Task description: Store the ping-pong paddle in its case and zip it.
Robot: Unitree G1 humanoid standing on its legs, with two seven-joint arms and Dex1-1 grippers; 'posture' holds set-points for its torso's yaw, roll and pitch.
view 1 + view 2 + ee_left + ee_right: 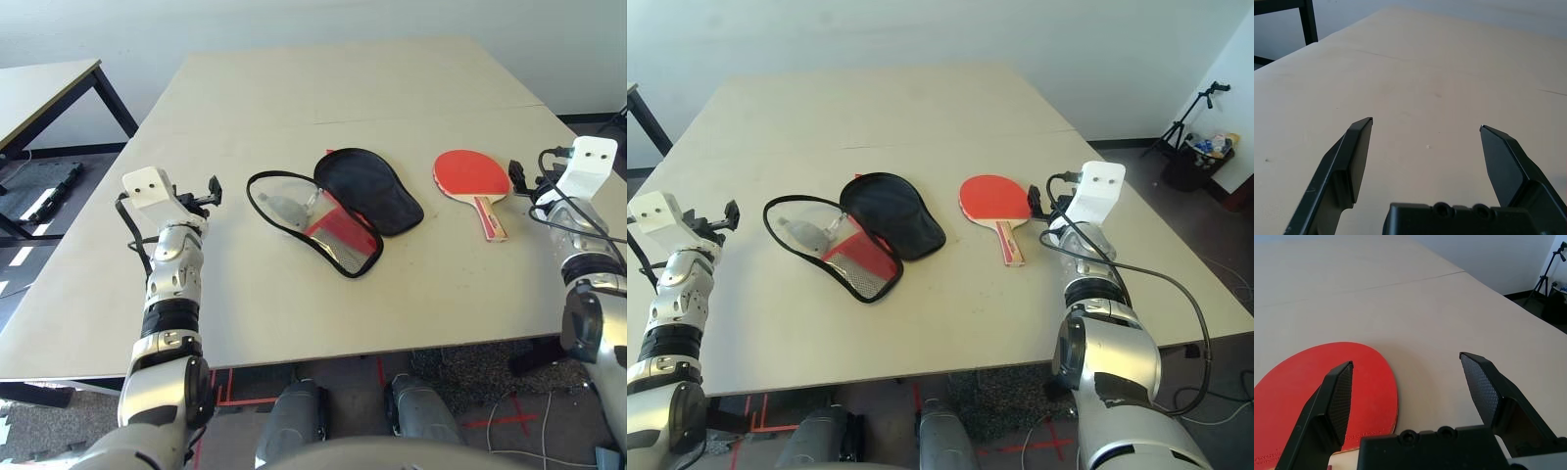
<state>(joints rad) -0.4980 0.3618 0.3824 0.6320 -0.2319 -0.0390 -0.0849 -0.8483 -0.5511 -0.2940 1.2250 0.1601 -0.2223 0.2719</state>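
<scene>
Both arms reach forward, left claw (1425,128) and right claw (1406,363) spread wide.

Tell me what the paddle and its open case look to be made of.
The round red ping-pong paddle: matte rubber face, apparently, on a pale wooden handle with visible grain. The open paddle-shaped case: soft fabric, seemingly; black lining, a red panel, a mesh patch, and a floppy zip edge.

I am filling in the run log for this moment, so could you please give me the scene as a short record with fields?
surface: pale table
ping-pong paddle: flat on the table, red face up, handle toward the robot, outside the case
case: unzipped, lying open beside the paddle, on its left; black lining and red fabric show
left gripper: jaws open, holding nothing, left of the case
right gripper: jaws open, holding nothing, right of the paddle
task state: paddle not yet stored
</scene>
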